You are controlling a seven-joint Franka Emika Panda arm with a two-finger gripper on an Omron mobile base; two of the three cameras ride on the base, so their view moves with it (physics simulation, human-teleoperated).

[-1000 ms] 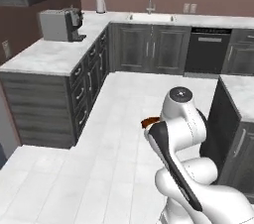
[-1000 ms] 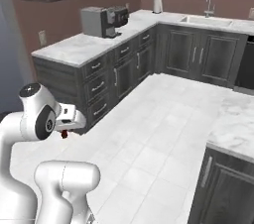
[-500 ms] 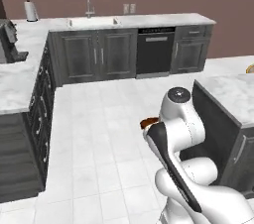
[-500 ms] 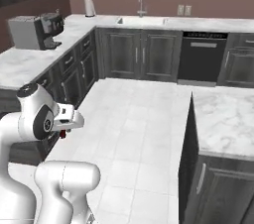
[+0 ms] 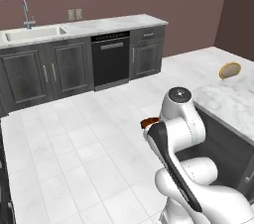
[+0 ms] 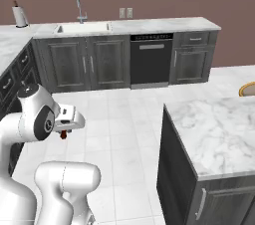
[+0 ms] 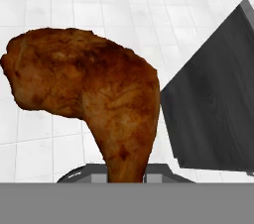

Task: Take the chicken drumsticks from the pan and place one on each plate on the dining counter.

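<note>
While I hold the arm folded over the white tile floor [image 5: 74, 153], I find the gripper [image 6: 63, 132] tucked close to the robot's own body, beside the dark end panel of the dining counter [image 6: 219, 129]. Its fingers are pressed in on the thin bone end of a drumstick [image 7: 94, 99], pinching it. From the hand camera the drumstick rises from between the finger tips, its plump browned end swung out to one side over the floor tiles, and the dark side of the counter shows just past it. From the left base camera I see a small reddish-brown part of the drumstick [image 5: 148, 122] protruding past the forearm; from the right base camera a reddish tip [image 6: 63, 135] hangs under the hand.

The counter's marble top lies to the arm's right. Beyond that top I see the yellow-tan back of a bar stool with a golden rim; the right base camera catches only its edge [image 6: 247, 89] at the border of the picture. The counter top holds nothing that I can see. The drumstick is well apart from that stool and lower than the counter top.

Beyond the counter, against the back wall, stand a black dishwasher [image 5: 111, 60], a sink [image 5: 34, 32] with a tap, and a paper-towel roll [image 6: 20, 16].
</note>
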